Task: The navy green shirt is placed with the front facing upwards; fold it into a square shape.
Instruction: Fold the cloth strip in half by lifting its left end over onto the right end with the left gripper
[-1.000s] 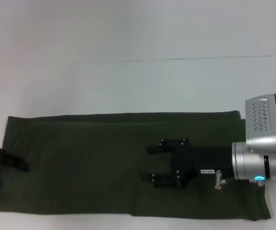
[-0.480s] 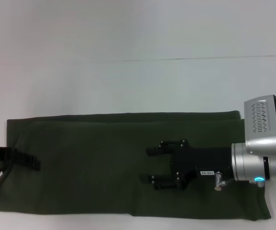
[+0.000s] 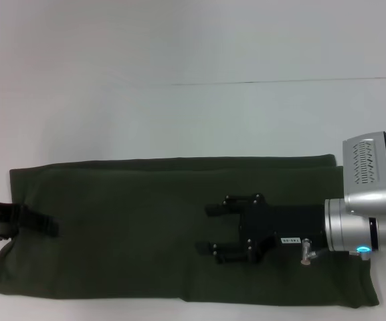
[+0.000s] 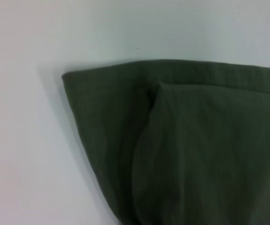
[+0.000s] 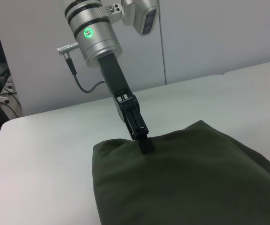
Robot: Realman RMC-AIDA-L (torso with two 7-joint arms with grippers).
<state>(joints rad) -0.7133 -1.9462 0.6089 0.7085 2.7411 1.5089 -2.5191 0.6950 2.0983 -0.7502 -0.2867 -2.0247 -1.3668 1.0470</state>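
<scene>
The navy green shirt [image 3: 132, 227] lies on the white table as a long strip from left to right, plain green side up, with no lettering showing. My left gripper [image 3: 49, 227] is at the middle of the strip's left end. In the right wrist view the left gripper [image 5: 144, 140] has its open fingers on the shirt's [image 5: 195, 178] edge. The left wrist view shows that end of the shirt [image 4: 195, 150] with a raised fold. My right gripper [image 3: 206, 229] is open, fingers spread, over the strip just right of its middle.
The white table [image 3: 179, 120] stretches bare behind the shirt, with a thin seam line [image 3: 259, 82] across it. The shirt's near edge runs close to the table's front. A grey wall [image 5: 219, 37] stands beyond the table on the left arm's side.
My left gripper has slid to the right, a little further in over the shirt's left end. The right arm has not moved.
</scene>
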